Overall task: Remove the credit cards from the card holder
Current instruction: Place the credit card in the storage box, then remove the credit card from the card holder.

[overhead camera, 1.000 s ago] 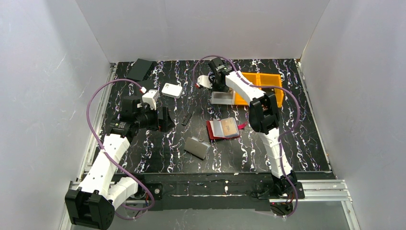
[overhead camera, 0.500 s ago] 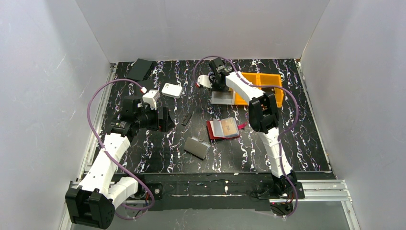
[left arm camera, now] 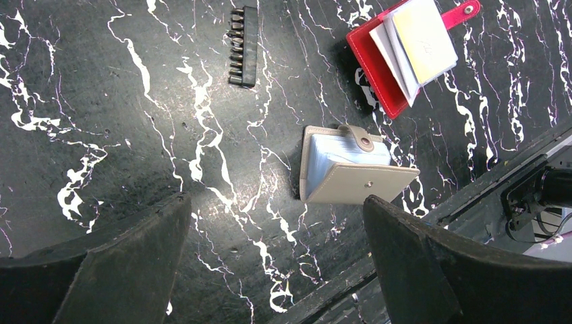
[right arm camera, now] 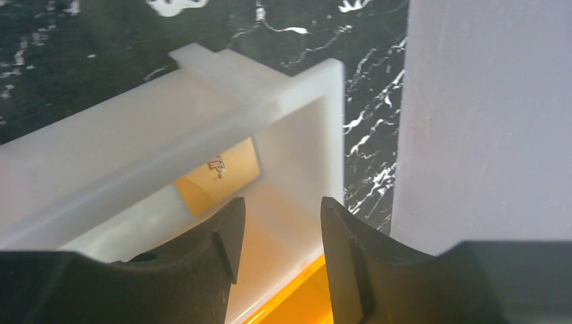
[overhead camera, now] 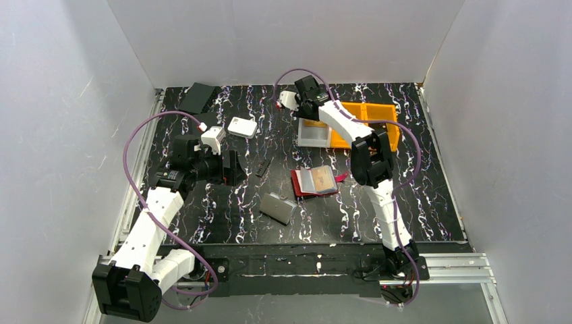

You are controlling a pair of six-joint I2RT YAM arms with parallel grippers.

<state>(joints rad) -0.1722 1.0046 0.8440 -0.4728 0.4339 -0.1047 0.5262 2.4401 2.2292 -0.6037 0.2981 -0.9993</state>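
The dark red card holder [overhead camera: 316,181] lies open mid-table, with clear sleeves and an orange-gold card showing in them; it also shows in the left wrist view [left arm camera: 394,64]. One orange-gold credit card [right arm camera: 217,175] lies in a white translucent tray [overhead camera: 315,137], which also shows in the right wrist view [right arm camera: 135,138]. My right gripper [overhead camera: 307,108] hovers over the tray's far end, open and empty, as its own view [right arm camera: 280,229] confirms. My left gripper [overhead camera: 235,167] hangs wide open and empty left of the holder; its own view [left arm camera: 276,223] looks down on things on the table.
A flat grey case [overhead camera: 278,208] lies in front of the holder, half open [left arm camera: 354,172]. A bit strip [overhead camera: 263,167], a white rounded box [overhead camera: 241,127], an orange bin [overhead camera: 371,115] and a dark flat object [overhead camera: 197,98] lie around. White walls enclose the table.
My right gripper has lifted and drawn back from the white tray toward the far wall. The left arm and the card holder have not moved.
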